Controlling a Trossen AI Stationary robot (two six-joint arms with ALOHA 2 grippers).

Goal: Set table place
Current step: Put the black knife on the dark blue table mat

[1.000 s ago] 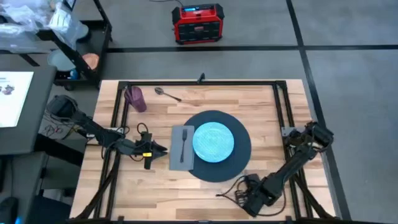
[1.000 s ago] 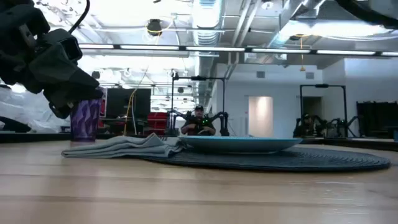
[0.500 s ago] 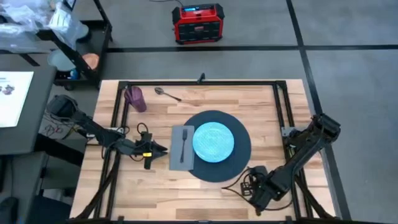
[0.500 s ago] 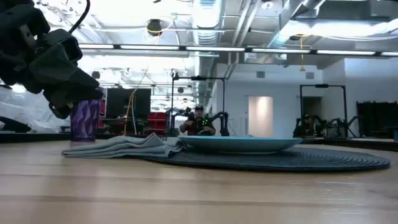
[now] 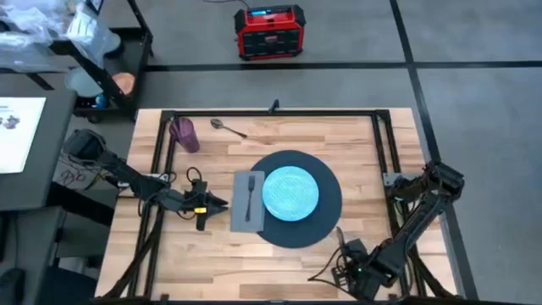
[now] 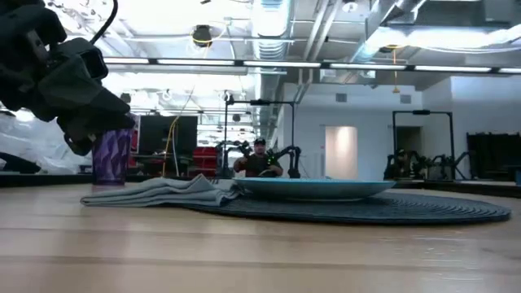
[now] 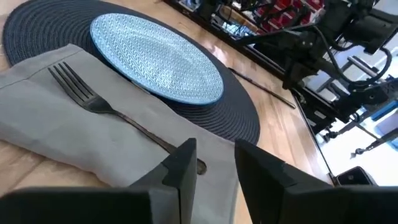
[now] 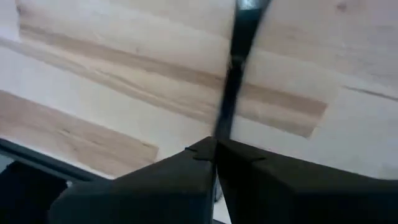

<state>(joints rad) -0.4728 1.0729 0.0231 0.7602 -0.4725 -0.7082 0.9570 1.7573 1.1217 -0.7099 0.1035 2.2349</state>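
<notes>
The round dark place mat (image 5: 329, 216) lies mid-table with a light blue plate (image 5: 290, 191) on it. A grey napkin (image 5: 241, 210) overlaps the mat's left rim and carries a fork (image 7: 93, 102). My left gripper (image 7: 214, 167) is open, just left of the napkin and above the fork's handle end. My right gripper (image 8: 216, 146), near the table's near edge right of the mat (image 5: 345, 250), is shut on a thin dark piece of cutlery (image 8: 233, 74). My right gripper pinches the thin dark cutlery piece by one end (image 8: 219, 134) between its two shut fingers. The piece runs straight out past the fingertips, in line with the fingers, low over the wood. Whether its free end (image 7: 249, 81) rests on the table I cannot tell.
A purple cup (image 5: 184, 134) and a spoon (image 5: 229, 128) stand at the table's far left. The black rail frame (image 5: 271, 114) runs along the table's edges. Bare wood lies right of the mat and along the near edge. A red box (image 5: 269, 31) sits on the floor beyond.
My right arm has swung at the table's near right corner. Its gripper has shifted a little toward the right and near edges and has turned.
</notes>
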